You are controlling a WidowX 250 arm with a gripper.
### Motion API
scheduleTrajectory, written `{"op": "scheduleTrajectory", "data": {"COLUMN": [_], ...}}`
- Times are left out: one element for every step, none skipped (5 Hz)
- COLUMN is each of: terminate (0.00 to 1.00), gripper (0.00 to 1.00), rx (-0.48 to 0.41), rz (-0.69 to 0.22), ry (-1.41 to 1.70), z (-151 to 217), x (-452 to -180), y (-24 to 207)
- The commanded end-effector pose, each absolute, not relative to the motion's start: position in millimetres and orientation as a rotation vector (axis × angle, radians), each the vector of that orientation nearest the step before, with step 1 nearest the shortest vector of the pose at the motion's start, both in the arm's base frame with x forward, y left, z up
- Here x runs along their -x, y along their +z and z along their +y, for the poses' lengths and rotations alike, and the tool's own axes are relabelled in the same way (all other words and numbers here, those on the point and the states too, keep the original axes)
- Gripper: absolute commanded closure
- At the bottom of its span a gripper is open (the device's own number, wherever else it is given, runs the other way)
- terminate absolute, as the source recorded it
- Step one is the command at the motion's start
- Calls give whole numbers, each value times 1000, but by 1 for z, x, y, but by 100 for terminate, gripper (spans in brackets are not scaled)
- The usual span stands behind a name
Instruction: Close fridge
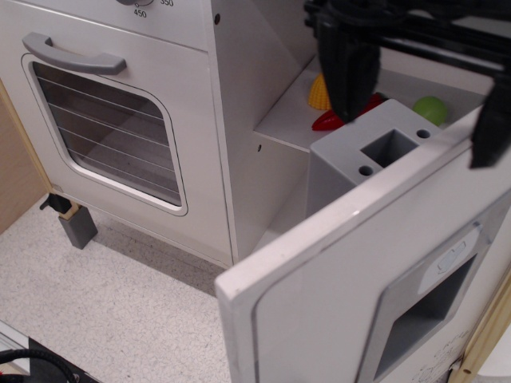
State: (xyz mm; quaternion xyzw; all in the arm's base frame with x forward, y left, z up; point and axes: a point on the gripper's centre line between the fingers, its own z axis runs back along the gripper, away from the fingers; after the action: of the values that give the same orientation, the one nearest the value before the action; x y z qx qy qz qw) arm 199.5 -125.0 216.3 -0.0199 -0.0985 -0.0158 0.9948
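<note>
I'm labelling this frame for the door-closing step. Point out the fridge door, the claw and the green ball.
fridge door [319, 295]: camera view, its white outer face.
claw [415, 96]: camera view, midway between its two black fingertips.
green ball [431, 108]: camera view, its visible top on the shelf.

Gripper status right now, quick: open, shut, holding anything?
Gripper: open, holding nothing. One finger sits behind the fridge door, the other in front of its top edge.

Speckled floor [104, 287] under fridge [351, 303], oven [112, 120]
</note>
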Motion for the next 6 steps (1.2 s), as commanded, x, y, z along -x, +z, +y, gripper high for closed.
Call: {"op": "scheduleTrajectory", "data": {"terminate": [0,0,0,0,0,0], "gripper": [0,0,0,0,0,0], "rx": [-45,-57,-63,-57,-44,-47], "rz": [-282,-303,-318,-296,-292,-271], "ry": [25,45,71,98,76,39], "z": [-101,-94,-79,-71,-75,-85], "x": [-216,-223,-239,-249,-237,-217], "y": [227,231,244,258,261,251]}}
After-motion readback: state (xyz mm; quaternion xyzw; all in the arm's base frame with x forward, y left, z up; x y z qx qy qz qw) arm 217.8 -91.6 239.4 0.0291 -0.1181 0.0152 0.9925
